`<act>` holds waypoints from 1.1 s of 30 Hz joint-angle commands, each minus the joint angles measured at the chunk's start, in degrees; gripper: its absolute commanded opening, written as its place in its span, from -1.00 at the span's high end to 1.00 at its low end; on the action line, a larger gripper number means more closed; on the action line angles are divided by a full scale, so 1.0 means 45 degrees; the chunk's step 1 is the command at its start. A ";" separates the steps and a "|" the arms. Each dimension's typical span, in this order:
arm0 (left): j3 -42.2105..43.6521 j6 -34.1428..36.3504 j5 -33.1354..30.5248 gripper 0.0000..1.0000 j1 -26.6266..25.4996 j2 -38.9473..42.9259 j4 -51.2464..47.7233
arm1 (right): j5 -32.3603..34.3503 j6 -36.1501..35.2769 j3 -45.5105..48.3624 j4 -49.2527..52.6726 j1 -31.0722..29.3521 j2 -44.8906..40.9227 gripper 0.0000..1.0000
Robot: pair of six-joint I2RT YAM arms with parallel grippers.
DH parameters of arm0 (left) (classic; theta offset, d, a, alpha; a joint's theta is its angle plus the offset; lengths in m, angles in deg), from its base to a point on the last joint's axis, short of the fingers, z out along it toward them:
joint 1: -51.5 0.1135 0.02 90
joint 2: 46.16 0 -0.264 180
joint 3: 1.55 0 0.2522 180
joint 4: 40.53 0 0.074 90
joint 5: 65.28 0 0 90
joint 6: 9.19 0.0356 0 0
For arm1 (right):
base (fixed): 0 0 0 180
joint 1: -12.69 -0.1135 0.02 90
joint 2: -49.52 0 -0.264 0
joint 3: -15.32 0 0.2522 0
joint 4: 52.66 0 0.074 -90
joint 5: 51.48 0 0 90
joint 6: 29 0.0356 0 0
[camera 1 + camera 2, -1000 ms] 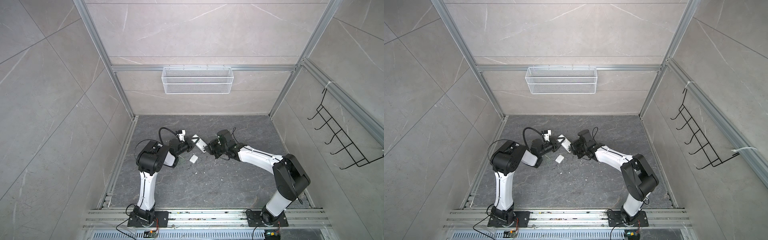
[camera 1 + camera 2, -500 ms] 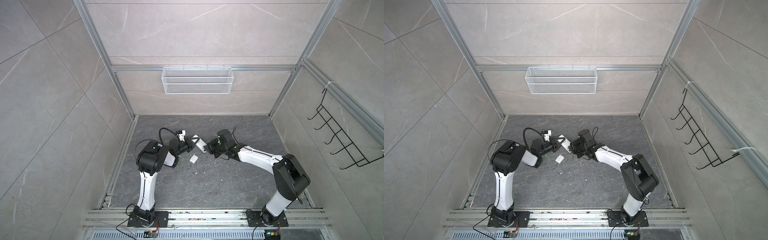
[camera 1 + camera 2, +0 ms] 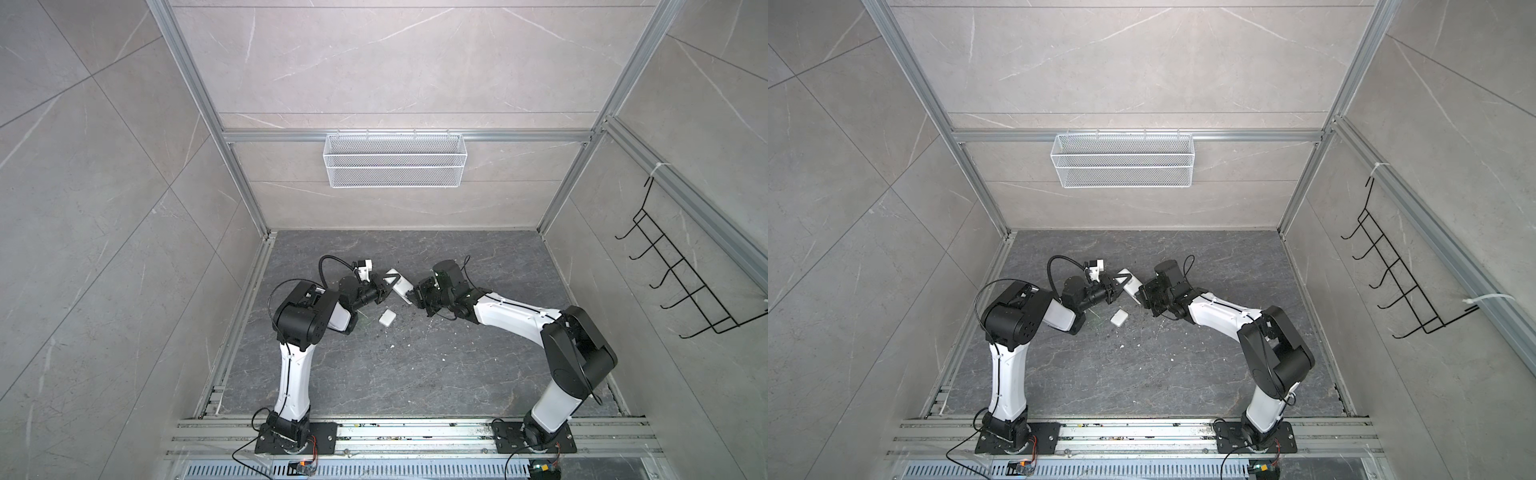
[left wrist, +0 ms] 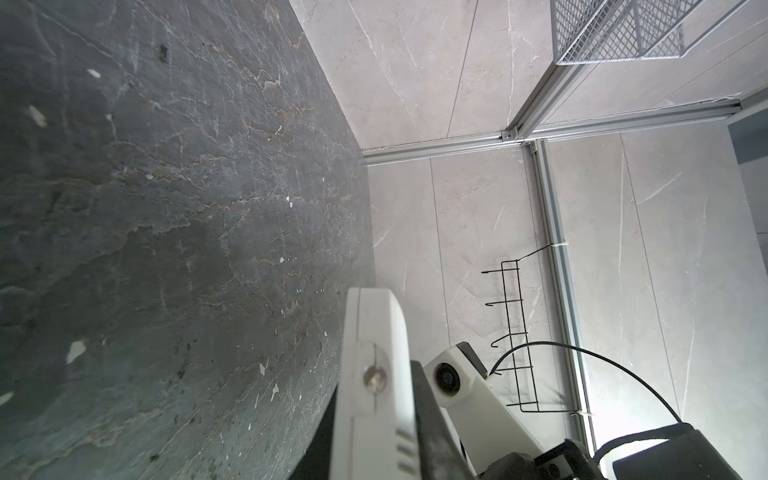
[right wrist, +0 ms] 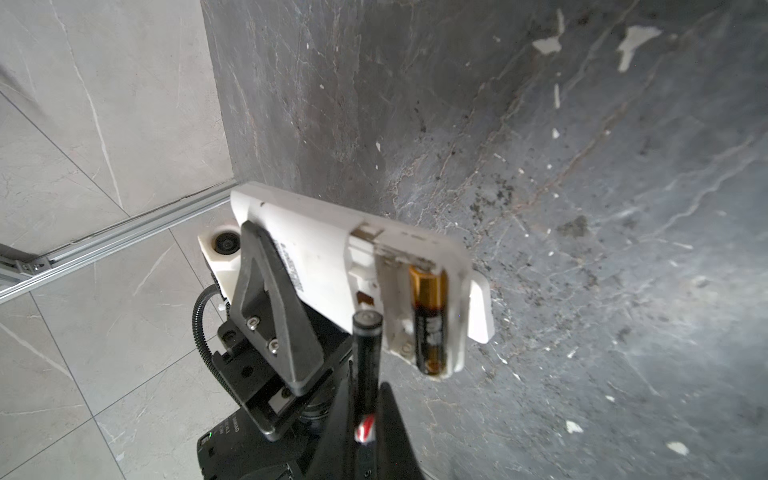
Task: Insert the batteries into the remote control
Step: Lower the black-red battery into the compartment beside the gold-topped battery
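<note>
Remote control (image 5: 316, 257) aloft, battery bay (image 5: 392, 291) open, clamped by left gripper (image 3: 385, 289) from 8 o'clock. One battery (image 5: 430, 316) seated. Second battery (image 5: 366, 353) pinched in right gripper (image 3: 417, 296), reaching in from 4 o'clock, tip at vacant half. Cover (image 3: 387, 329) on floor (image 3: 415, 374) at 6 o'clock. No shift over last second: likely fine alignment before insertion.

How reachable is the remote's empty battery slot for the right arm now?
Likely yes. The left pincer holds the remote control with its open bay facing the right pincer. One slot has the seated battery; the empty slot beside it is bare, and the held battery points at it, nothing between.
</note>
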 commanded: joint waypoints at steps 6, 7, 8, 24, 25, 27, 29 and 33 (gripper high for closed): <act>-0.0225 -0.0081 0.0199 1.00 -0.0063 0.0696 0.0767 | -0.0029 0.0257 0.0292 -0.0239 -0.0062 0.0120 0.91; -0.0227 -0.0095 0.0215 1.00 -0.0073 0.0734 0.0760 | -0.0035 0.0260 0.0292 -0.0222 -0.0053 0.0121 0.91; -0.0210 -0.0101 0.0225 1.00 -0.0073 0.0755 0.0771 | -0.0043 0.0256 0.0311 -0.0231 -0.0058 0.0120 0.91; 0.0032 -0.0303 0.0433 1.00 -0.0073 0.1142 0.0763 | 0.0086 -0.0167 0.0200 -0.0017 0.0093 0.0306 0.92; 0.0027 -0.0313 0.0427 1.00 -0.0053 0.1148 0.0773 | 0.0144 -0.0277 0.0125 0.0178 0.0100 0.0296 0.92; -0.0007 -0.0353 0.0429 1.00 -0.0058 0.1147 0.0759 | 0.0185 -0.0455 0.0004 0.0433 0.0097 0.0260 0.89; -0.0074 -0.0416 0.0429 1.00 -0.0052 0.1137 0.0771 | 0.0139 -0.0448 -0.0055 0.0434 0.0094 0.0264 0.83; -0.0202 -0.0592 0.0405 1.00 -0.0050 0.1055 0.0772 | 0.0042 -0.0485 -0.0198 0.0462 0.0097 0.0227 0.65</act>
